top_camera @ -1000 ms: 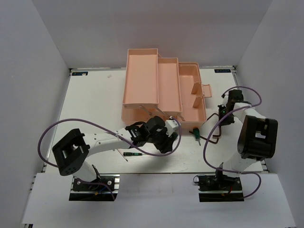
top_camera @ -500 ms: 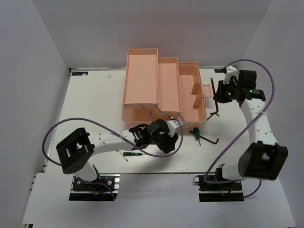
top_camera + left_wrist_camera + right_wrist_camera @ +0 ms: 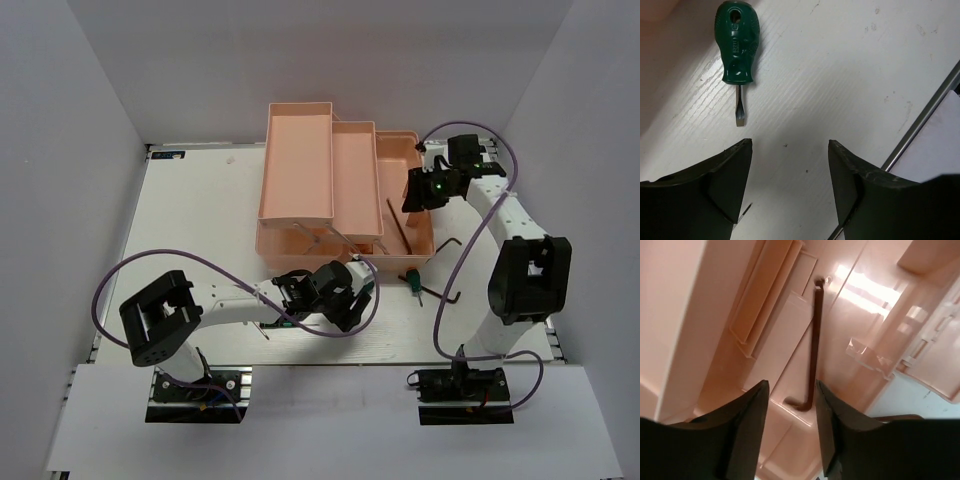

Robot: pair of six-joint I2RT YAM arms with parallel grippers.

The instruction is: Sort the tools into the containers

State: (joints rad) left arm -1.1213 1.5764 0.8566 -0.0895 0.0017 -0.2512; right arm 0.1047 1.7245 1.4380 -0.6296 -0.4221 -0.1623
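Hovering over the desk [image 3: 850,65], the left hand [image 3: 790,145] is spread; the stubby green-handled screwdriver [image 3: 739,47] lies at upper left of its wrist frame, long axis near vertical, blade toward the hand (the nearer arm, I judge). The right wrist view shows the right hand [image 3: 791,384] spread over the dark brown L-shaped hex key [image 3: 814,340] in the salmon-pink plastic toolbox [image 3: 705,315].

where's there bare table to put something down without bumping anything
The widest free patch is the white table left of the salmon-pink plastic toolbox, out to the table's left edge. It is crowded in front of the toolbox, around the left tool and the stubby green-handled screwdriver.
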